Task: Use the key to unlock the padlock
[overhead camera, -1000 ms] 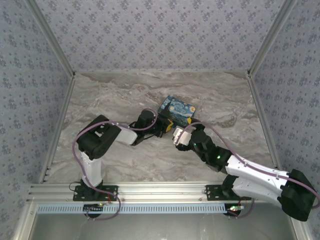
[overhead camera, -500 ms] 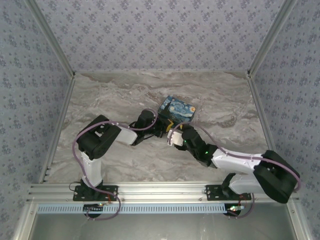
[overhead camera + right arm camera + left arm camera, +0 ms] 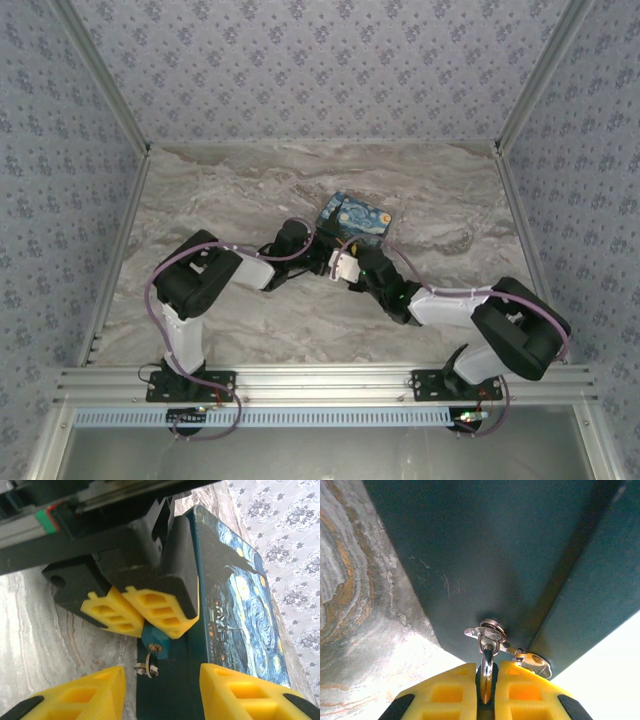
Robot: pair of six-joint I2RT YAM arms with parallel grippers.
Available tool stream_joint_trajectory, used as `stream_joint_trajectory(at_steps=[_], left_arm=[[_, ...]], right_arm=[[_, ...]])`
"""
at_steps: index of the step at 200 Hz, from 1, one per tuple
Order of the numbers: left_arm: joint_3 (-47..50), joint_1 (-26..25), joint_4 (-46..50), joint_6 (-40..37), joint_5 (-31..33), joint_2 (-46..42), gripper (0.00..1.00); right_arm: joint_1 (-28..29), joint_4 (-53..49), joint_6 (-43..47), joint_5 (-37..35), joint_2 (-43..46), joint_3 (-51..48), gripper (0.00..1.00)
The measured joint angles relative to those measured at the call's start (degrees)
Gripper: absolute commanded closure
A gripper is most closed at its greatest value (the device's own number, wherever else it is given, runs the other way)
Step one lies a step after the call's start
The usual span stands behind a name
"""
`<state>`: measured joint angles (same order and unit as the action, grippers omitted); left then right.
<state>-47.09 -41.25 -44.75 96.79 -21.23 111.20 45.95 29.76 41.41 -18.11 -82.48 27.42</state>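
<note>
Left tool pinches the padlock; right tool, jaws parted, faces it closely

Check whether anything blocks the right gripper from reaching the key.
Nothing visible does. In the right wrist view the key sits in the padlock, which the left gripper holds in its shut fingers beside the box. The right gripper faces the key, its fingers spread to either side.

Grey marbled tabletop enclosed by floral-patterned walls.
</note>
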Motion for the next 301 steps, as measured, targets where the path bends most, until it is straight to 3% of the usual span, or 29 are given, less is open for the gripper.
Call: stream_joint_trajectory(at_steps=[85, 160, 250, 301], left_arm=[[0.0, 0.0, 0.0, 0.4, 0.0, 0.0, 1.00], [0.0, 0.2, -0.4, 0.4, 1.0, 0.0, 1.00], [0.0, 0.4, -0.9, 0.8, 1.1, 0.0, 1.00], [0.1, 0.7, -1.3, 0.9, 1.3, 0.0, 1.00]], right_arm=[[-0.9, 2.1, 0.0, 0.1, -3.7, 0.8, 0.71], [-0.8, 4.3, -1.5, -0.2, -6.5, 1.9, 1.00], [-0.7, 3.9, -2.6, -0.6, -6.6, 2.6, 1.00], [-0.2, -2.5, -11.5, -0.7, -6.5, 6.1, 1.00]])
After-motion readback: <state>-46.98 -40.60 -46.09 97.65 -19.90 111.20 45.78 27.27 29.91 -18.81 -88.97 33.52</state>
